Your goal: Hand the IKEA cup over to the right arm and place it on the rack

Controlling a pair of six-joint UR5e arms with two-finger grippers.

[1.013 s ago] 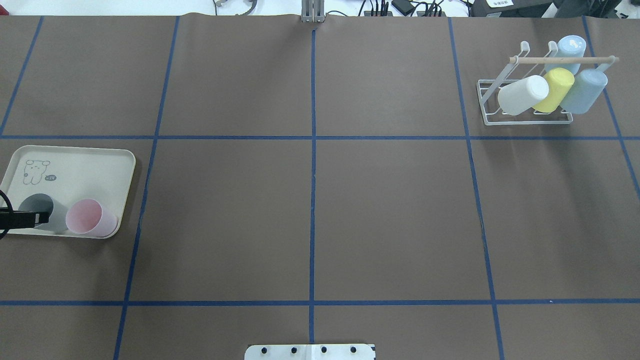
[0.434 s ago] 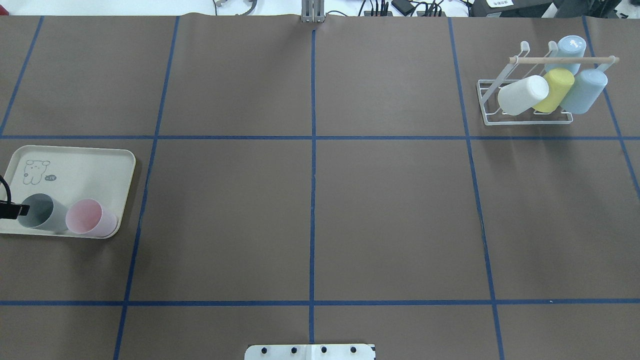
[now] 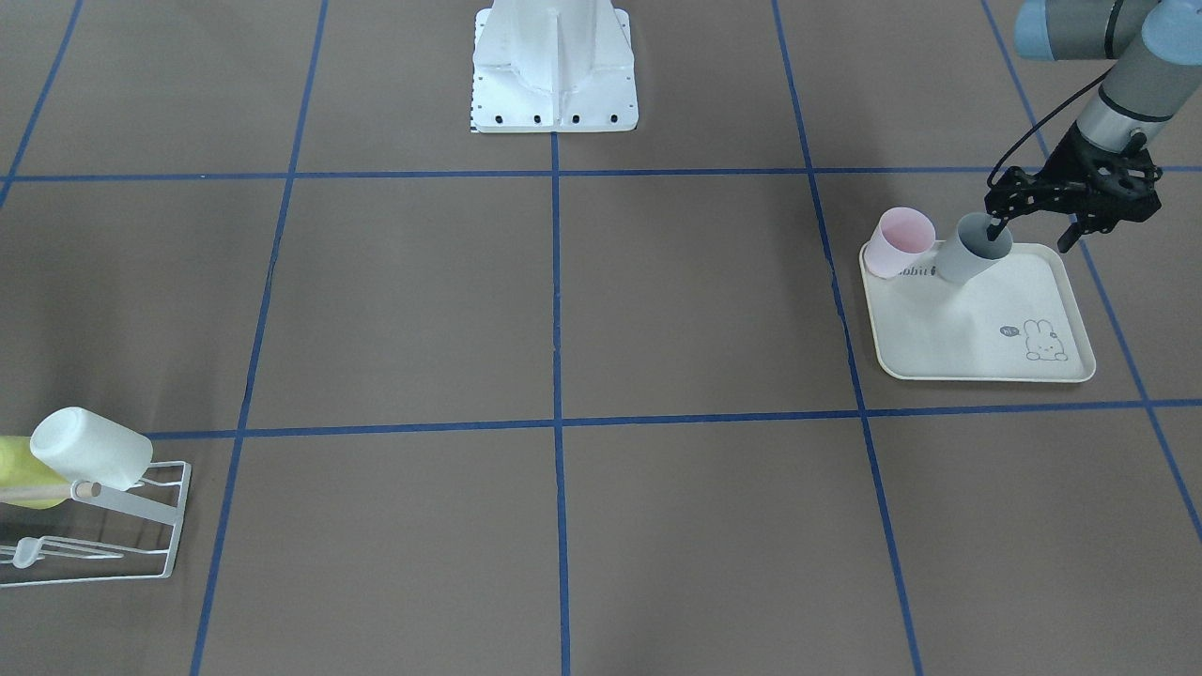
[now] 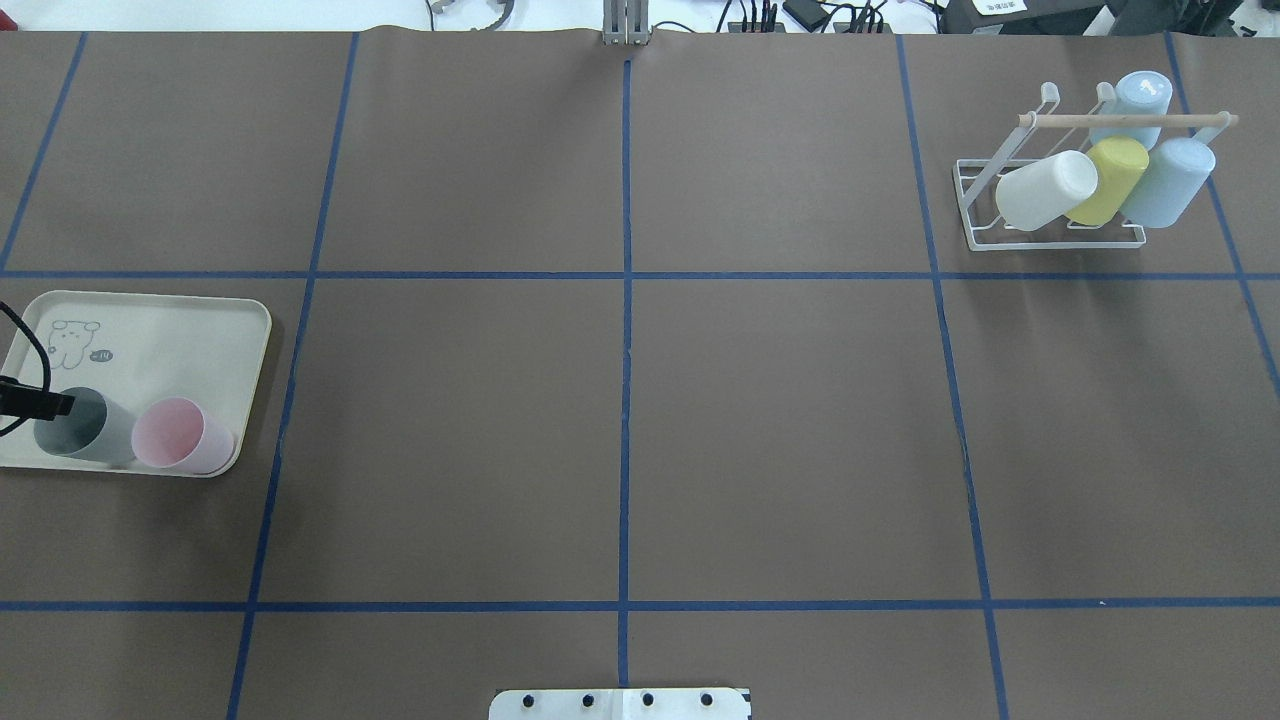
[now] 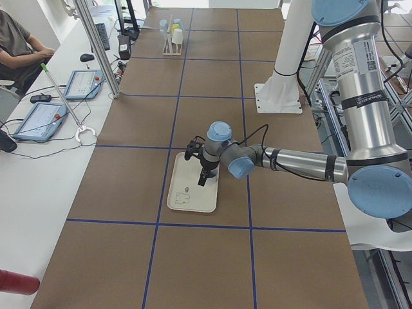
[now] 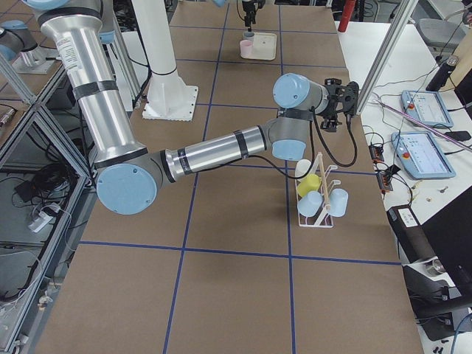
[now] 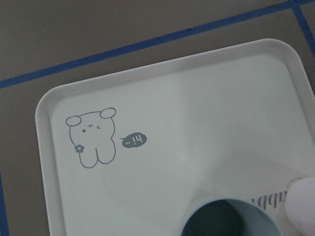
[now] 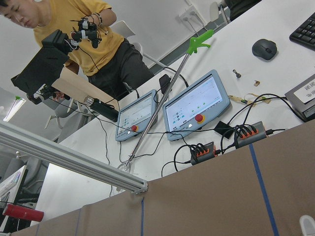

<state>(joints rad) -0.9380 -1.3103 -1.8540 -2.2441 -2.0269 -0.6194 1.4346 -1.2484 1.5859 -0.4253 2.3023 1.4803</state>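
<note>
Now, left end effector [image 3: 1030, 233]: fingers spread apart, 1 finger dipping inside the smooth, tapered grey cup [image 3: 969, 258] on the glossy cream tray [image 3: 967, 329]. Right end effector [image 6: 343, 99]: opening cannot be told.

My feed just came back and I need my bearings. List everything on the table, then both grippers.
table: one, brown, blue tape grid
tray: one, cream, robot's left side
grey cup: one, on the tray
pink cup: one, on the tray beside it
rack: one, white wire, far right
white cup: one, on the rack
yellow cup: one, on the rack
light-blue cups: two, on the rack
left gripper: black, open, one finger at the grey cup's mouth
right gripper: black, near the rack, state unclear
</note>
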